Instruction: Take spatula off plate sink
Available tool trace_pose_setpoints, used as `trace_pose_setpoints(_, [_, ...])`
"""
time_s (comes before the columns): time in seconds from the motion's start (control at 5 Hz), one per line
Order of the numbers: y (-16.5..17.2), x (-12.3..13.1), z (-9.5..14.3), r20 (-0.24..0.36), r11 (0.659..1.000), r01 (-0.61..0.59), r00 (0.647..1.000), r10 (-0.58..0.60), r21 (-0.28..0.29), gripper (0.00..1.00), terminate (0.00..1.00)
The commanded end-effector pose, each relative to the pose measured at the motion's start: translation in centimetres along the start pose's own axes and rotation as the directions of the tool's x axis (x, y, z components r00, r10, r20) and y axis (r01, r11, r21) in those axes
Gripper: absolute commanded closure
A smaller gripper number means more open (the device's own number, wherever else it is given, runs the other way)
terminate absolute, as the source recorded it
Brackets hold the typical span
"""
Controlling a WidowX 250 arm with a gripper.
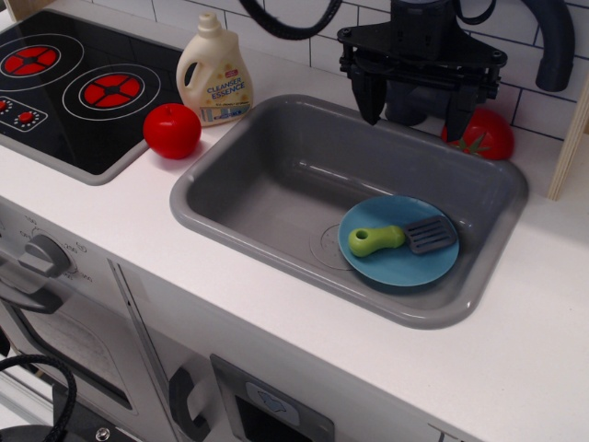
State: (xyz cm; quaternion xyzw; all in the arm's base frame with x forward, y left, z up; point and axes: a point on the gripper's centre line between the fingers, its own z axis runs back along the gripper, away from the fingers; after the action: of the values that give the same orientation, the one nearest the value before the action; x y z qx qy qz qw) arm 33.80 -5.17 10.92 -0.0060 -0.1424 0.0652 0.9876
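Nearest the lens, white toy-kitchen front (138, 341) with grey knob (41, 253) at left and dark handles lower down. Then the task's thing: small toy spatula (405, 238) with chunky lime-green handle and dark grey slotted square blade, lying flat across round blue plastic plate (398, 269), handle toward the left, blade toward the right, all within the plate's rim. Plate resting on the floor of large rectangular grey plastic sink (276, 249), in the near right corner, just beside and partly over circular drain mark (329, 245). Sink set into white countertop (515, 350). Above the far edge of the sink, black robot gripper (413, 109) hanging well clear of spatula and plate, fingers apart and holding nothing, tips pointing down. Behind the right finger, red toy tomato (488, 133) with green top on the counter near the sink's far right corner. Left of the sink, round red toy fruit (171, 130) on the counter, near the rim but apart from it. Just behind it, cream plastic detergent bottle (214, 72) labelled "Cleanser Essence", upright. Farther left, black hob (64, 120) with red ring burners. White tiled wall (276, 23) at the back.
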Motion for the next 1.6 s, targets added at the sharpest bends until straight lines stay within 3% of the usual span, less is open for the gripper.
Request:
trace_pose_setpoints(0.0, [0.0, 0.0, 0.0, 0.0, 1.0, 0.0, 1.0, 0.0, 0.0, 0.0, 0.0])
trace_pose_setpoints(0.2, [0.6, -1.0, -0.8, 0.002, 0.976, 0.217, 0.976, -0.217, -0.027, 0.0, 0.0])
trace_pose_setpoints(0.4, [1.6, -1.8, -1.9, -0.02, 0.908, 0.411, 0.91, -0.414, -0.077, 0.0, 0.0])
trace_pose_setpoints(0.6, [2.2, -2.3, -3.5, -0.025, 0.859, 0.504, 0.861, -0.508, -0.085, 0.0, 0.0])
trace_pose_setpoints(0.8, [2.2, -3.5, -4.9, -0.05, 0.827, 0.553, 0.827, -0.56, -0.103, 0.0, 0.0])
trace_pose_setpoints(1.0, [2.3, -3.7, -6.1, -0.058, 0.815, 0.567, 0.816, -0.576, -0.116, 0.0, 0.0])
trace_pose_setpoints(1.4, [2.0, -3.2, -8.4, -0.077, 0.814, 0.568, 0.812, -0.578, -0.122, 0.0, 0.0])
